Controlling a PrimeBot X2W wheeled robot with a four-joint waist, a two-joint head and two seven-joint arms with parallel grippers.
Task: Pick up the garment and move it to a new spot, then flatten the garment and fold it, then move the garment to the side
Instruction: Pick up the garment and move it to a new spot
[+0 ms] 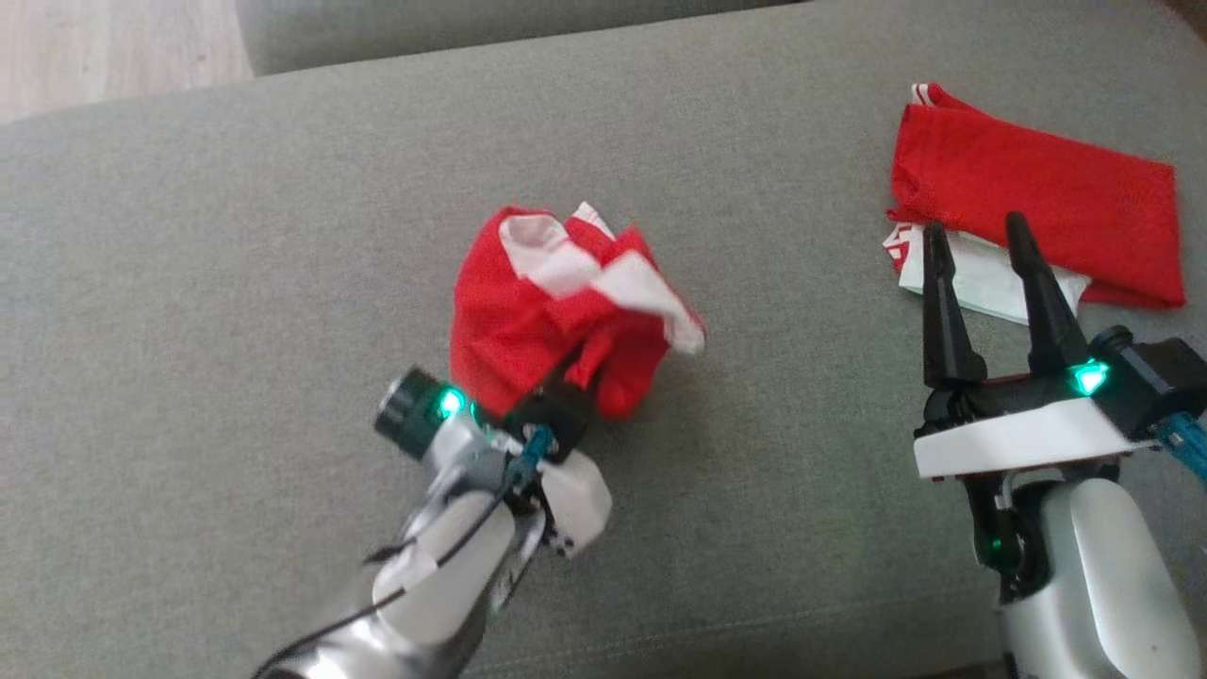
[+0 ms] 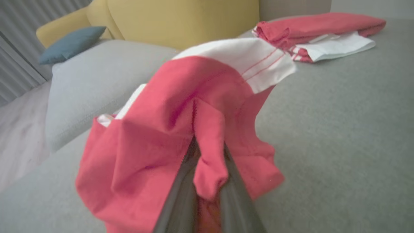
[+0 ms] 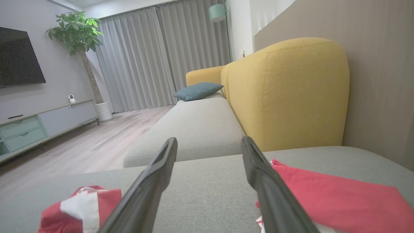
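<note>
at frame centre, my left hand [image 1: 577, 366] is clamping the bunched garment [image 1: 528, 311], which is lying just above it on the sofa [image 1: 283, 236]; my right hand [image 1: 981, 255] is hovering open, well apart at right.

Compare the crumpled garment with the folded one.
The crumpled garment is bunched in a lump; the folded garment lies flat in layers on the sofa. The left gripper is shut on the crumpled garment; nothing holds the folded garment. Both are red and white.
</note>
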